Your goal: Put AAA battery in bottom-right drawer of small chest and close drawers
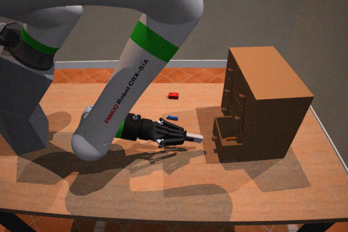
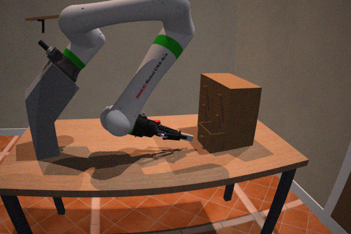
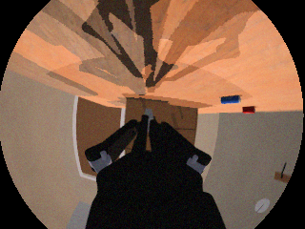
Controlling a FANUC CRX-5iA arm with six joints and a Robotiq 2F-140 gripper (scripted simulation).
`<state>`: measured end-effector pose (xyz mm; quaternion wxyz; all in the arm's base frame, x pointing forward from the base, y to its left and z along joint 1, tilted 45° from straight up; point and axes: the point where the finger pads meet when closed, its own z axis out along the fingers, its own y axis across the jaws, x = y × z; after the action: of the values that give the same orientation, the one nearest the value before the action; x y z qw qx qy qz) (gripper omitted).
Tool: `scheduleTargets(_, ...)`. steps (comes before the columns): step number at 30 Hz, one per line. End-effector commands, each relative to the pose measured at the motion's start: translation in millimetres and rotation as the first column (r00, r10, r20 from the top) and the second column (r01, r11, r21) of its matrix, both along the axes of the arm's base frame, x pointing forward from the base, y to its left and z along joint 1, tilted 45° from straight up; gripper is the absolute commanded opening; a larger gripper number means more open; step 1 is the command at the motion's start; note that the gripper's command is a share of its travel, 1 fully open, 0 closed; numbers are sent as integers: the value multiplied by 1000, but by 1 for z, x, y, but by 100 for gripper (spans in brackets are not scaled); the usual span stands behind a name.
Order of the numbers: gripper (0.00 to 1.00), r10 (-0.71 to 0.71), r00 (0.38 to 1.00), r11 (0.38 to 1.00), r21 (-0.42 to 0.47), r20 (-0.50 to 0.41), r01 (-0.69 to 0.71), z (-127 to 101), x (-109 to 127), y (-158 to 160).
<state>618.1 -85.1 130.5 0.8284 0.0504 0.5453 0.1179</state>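
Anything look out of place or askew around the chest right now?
One thing stands out: the bottom-row drawer of the brown wooden chest stands pulled out, with a small orange cylinder lying inside. The chest stands upright and square. The black pincer, shut and empty, points at that drawer's front without touching it.

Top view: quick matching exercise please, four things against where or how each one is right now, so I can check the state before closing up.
Things:
1. end effector
2. orange cylinder
3. blue cylinder
4. red block

Places or states:
A. lying inside the open bottom drawer
B. on the table, towards its far edge
C. shut, holding nothing, pointing at the open drawer's front
D. on the table, just behind the end effector's fingers

Pairs: 1-C, 2-A, 3-D, 4-B
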Motion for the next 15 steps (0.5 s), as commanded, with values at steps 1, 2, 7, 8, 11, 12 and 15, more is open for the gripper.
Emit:
scheduleTargets(1, 0, 0, 1000, 1000, 0, 0, 0, 0, 0, 0)
scheduleTargets(2, 0, 0, 1000, 1000, 0, 0, 0, 0, 0, 0)
scheduleTargets(7, 0, 0, 1000, 1000, 0, 0, 0, 1, 1, 0)
scheduleTargets(8, 0, 0, 1000, 1000, 0, 0, 0, 1, 1, 0)
scheduleTargets(11, 0, 0, 1000, 1000, 0, 0, 0, 2, 2, 0)
scheduleTargets(12, 0, 0, 1000, 1000, 0, 0, 0, 2, 3, 0)
scheduleTargets(15, 0, 0, 1000, 1000, 0, 0, 0, 3, 3, 0)
